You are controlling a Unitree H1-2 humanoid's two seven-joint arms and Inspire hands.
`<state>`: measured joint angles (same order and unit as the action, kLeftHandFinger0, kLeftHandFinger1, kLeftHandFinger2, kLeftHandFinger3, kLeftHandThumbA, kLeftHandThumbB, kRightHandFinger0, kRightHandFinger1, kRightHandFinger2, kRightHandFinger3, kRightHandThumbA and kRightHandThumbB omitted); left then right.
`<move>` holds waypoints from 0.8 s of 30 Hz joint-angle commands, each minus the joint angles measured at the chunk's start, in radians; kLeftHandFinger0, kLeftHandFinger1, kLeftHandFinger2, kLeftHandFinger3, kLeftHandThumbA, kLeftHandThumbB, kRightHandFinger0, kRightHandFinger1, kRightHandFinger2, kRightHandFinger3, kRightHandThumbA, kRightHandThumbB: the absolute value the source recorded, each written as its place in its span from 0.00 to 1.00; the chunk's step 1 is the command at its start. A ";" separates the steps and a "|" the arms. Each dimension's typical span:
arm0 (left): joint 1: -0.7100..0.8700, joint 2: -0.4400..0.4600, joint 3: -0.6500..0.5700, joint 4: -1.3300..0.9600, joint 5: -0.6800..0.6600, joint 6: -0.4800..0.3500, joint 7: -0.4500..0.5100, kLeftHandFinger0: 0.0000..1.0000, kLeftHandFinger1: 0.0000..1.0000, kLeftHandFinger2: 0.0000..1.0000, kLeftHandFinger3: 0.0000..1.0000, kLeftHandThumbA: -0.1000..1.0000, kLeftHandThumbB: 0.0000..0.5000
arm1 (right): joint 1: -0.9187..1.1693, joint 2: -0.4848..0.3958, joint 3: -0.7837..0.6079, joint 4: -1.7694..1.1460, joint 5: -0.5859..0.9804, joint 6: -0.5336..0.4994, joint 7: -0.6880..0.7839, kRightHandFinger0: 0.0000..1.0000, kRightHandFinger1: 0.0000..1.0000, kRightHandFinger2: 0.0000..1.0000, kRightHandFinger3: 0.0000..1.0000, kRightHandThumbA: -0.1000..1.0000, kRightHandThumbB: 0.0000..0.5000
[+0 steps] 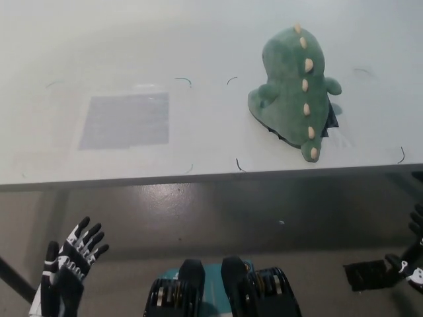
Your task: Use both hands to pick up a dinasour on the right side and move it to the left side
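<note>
A green plush dinosaur (pixel 295 89) with cream spikes down its back sits on the right part of the white table (pixel 198 39), its tail pointing toward the front edge. My left hand (pixel 68 261) hangs low at the lower left, below the table edge, open with its fingers spread and holding nothing. My right hand (pixel 411 261) shows only partly at the right border, also below the table edge; its fingers are mostly cut off by the frame. Both hands are far from the dinosaur.
A grey rectangular patch (pixel 125 120) lies on the table's left half. Thin dark corner marks (pixel 184 80) outline areas on the tabletop. The table's front edge (pixel 198 177) runs across the picture, with grey floor (pixel 198 218) beneath it.
</note>
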<state>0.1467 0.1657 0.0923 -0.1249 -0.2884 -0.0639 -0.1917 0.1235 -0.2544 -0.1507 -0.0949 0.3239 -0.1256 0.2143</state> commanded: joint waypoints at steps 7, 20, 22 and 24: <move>-0.079 -0.015 0.001 -0.034 -0.005 -0.029 -0.001 1.00 1.00 1.00 1.00 1.00 0.70 | -0.061 -0.030 -0.035 -0.040 0.028 -0.023 0.010 1.00 1.00 1.00 1.00 1.00 0.31; -0.052 -0.022 0.028 -0.124 -0.018 -0.015 0.007 1.00 1.00 1.00 1.00 1.00 0.67 | -0.071 -0.021 -0.045 -0.092 0.055 -0.013 0.013 1.00 1.00 1.00 1.00 1.00 0.42; -0.092 -0.012 0.041 -0.125 -0.025 -0.002 0.014 1.00 1.00 1.00 1.00 1.00 0.68 | -0.106 -0.015 -0.043 -0.083 0.061 -0.007 0.006 1.00 1.00 1.00 1.00 1.00 0.40; -0.106 -0.005 0.045 -0.155 -0.030 0.025 0.017 1.00 1.00 1.00 1.00 1.00 0.70 | -0.109 -0.010 -0.051 -0.104 0.086 0.017 -0.003 1.00 1.00 1.00 1.00 1.00 0.41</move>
<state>0.0733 0.1420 0.1203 -0.2149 -0.2944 -0.0584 -0.1883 0.0480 -0.2576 -0.1819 -0.1416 0.3547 -0.1209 0.2133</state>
